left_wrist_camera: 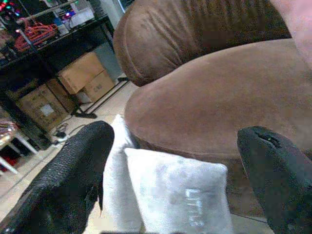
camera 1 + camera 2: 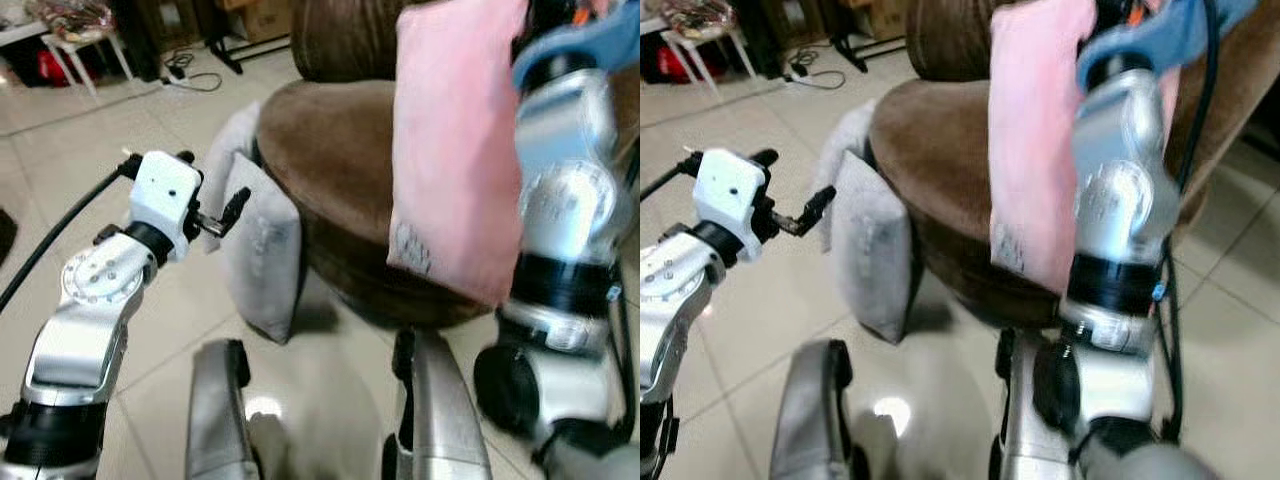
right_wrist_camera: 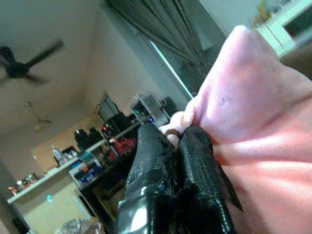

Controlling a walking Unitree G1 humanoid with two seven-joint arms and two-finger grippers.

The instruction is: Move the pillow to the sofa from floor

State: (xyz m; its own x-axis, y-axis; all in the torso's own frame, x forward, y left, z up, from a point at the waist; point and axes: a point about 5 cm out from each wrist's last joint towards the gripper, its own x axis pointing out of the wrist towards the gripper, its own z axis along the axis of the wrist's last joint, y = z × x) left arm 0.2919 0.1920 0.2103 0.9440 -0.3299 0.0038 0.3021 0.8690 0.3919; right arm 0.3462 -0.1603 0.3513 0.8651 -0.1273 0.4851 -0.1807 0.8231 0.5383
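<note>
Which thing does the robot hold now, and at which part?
The right gripper pinches the pink pillow at a bunched top corner. The left gripper is open, holding nothing.

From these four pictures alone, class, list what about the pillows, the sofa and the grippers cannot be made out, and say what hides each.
- Pink pillow: its top edge is cut off in the eye views, and the right arm covers its right side.
- Right gripper: shut on a pillow corner, which the fingers partly hide.
- Grey pillows: the rear one is mostly behind the front one; the printed word is cut off in the left wrist view.
- Sofa: what lies beneath is hidden by the seat itself.
</note>
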